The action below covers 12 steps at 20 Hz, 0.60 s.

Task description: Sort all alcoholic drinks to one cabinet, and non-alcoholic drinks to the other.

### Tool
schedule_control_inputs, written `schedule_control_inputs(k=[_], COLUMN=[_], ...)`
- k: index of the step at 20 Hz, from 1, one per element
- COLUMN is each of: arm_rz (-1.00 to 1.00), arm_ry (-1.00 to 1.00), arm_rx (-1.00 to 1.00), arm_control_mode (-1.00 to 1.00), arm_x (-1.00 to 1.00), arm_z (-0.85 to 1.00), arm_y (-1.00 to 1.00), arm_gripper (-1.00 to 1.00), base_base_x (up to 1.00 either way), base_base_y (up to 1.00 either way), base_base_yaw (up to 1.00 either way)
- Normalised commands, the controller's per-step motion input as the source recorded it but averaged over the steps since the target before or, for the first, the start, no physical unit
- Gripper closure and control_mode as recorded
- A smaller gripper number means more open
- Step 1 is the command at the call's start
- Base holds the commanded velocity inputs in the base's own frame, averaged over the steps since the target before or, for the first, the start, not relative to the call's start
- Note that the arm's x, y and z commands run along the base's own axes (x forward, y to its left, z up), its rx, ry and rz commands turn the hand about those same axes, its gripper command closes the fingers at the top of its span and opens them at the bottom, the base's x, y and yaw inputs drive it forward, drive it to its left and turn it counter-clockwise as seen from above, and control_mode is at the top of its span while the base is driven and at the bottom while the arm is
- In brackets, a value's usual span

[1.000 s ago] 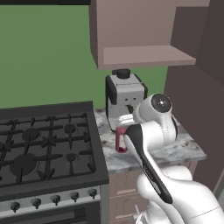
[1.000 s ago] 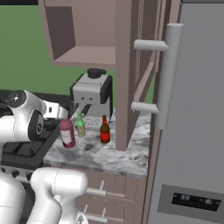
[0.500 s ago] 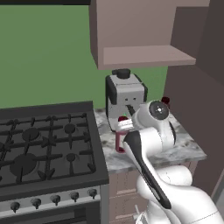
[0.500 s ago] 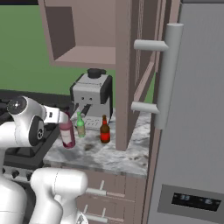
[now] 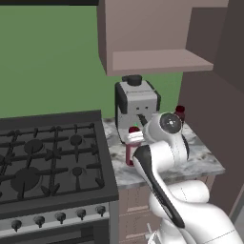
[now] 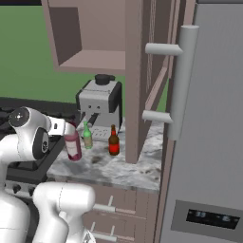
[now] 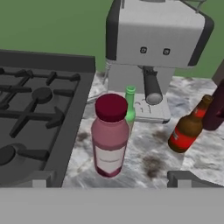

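Tool open before pink bottle — green bottle seemingly just behind.

Pink bottle, white label, dark red cap: upright, centre of hand view, on marble counter. Slim green bottle upright just behind it. Amber-brown bottle, red label: right of frame. Dark maroon bottle at right edge, cropped.

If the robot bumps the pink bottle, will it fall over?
Probably it could. The pink bottle stands upright, taller than it is wide, so a push near its dark red cap might tip it. Its round body would likely roll on the marble counter.
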Motion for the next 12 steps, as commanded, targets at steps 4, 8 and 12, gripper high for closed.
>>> schedule_control_inputs(k=[4,8,12], arm_rz=[-0.01,0.0,0.0], arm_ry=[0.0,0.0,0.02], arm_rx=[0.0,0.0,0.0], arm_control_mode=[-1.0,-1.0,-1.0], arm_x=[0.16,0.16,0.13], arm_z=[0.0,0.0,-0.04], arm_y=[0.0,0.0,0.0], arm_gripper=[-1.0,-1.0,-1.0], base_base_x=[0.0,0.0,0.0], base_base_y=[0.0,0.0,0.0], base_base_yaw=[0.0,0.0,0.0])
